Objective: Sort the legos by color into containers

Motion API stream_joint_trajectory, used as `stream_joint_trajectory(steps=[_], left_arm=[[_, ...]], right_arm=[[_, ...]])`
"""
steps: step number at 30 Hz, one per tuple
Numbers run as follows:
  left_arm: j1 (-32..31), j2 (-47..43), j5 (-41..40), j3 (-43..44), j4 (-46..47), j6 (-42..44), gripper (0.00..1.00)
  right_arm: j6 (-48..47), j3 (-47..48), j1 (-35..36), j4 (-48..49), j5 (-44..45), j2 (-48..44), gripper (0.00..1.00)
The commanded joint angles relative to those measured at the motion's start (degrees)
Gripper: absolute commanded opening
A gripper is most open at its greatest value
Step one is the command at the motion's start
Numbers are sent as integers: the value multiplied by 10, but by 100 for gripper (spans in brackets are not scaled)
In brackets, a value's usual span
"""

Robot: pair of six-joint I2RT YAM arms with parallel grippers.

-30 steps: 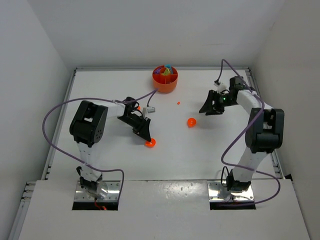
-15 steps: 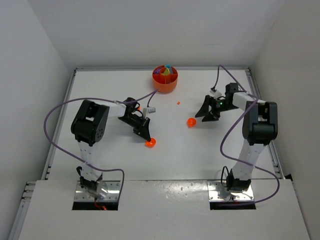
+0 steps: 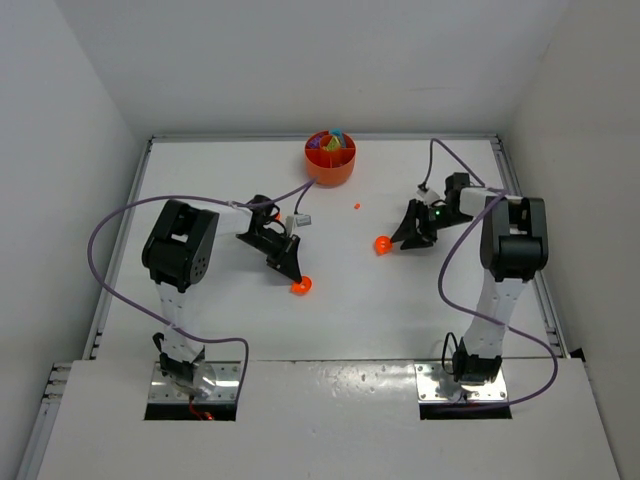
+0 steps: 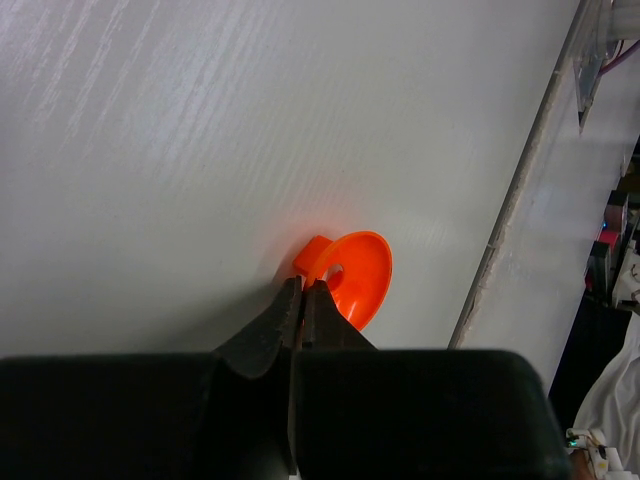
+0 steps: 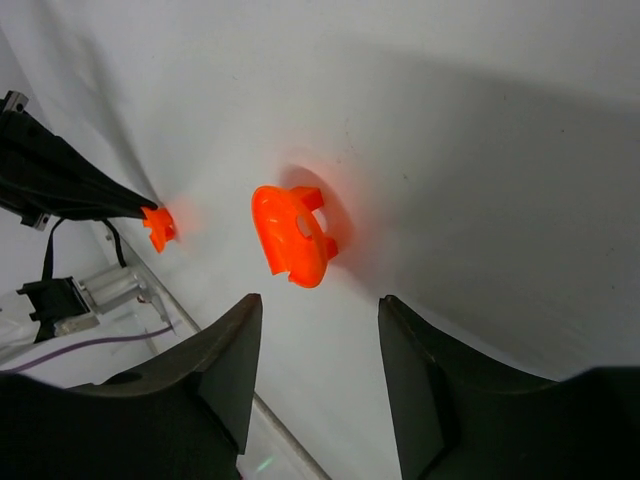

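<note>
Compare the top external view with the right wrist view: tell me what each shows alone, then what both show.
Top external only: the round orange dish holding sorted pieces, and a tiny orange bit on the white table. Right wrist only: the hole through the nearer orange piece, and that the right end effector stands open before it. Both: that piece, the other orange piece at the left end effector, and the table.

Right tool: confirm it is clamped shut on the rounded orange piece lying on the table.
Not right. The right tool is open, its fingers apart, short of the rounded orange piece lying on the table; the right wrist view shows it.
</note>
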Motion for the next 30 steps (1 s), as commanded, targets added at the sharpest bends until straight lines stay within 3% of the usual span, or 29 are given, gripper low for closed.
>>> stream_joint_trajectory(steps=[1,9,15,21,23,27,30], left_arm=[[-8,0,-17,-8,12,10,0],[-8,-5,-22,-14,12,10,0],[-8,-10,-28,-14,17,10,0],[14,-41,-46,-11,22,-2,0],[23,-59,-61,11,22,-11,0],[36,-84,-128,77,49,-53,0],[36,-108,-243,131,103,-121,0]], right_arm=[[8,20,8,15,-6,21,49],[14,37,20,26,-6,54,44],[14,72,39,14,-6,84,28],[-3,79,44,8,-6,80,2],[-15,74,44,-1,-6,65,0],[-33,61,44,-13,-6,2,0],[-54,61,44,-27,22,-73,0]])
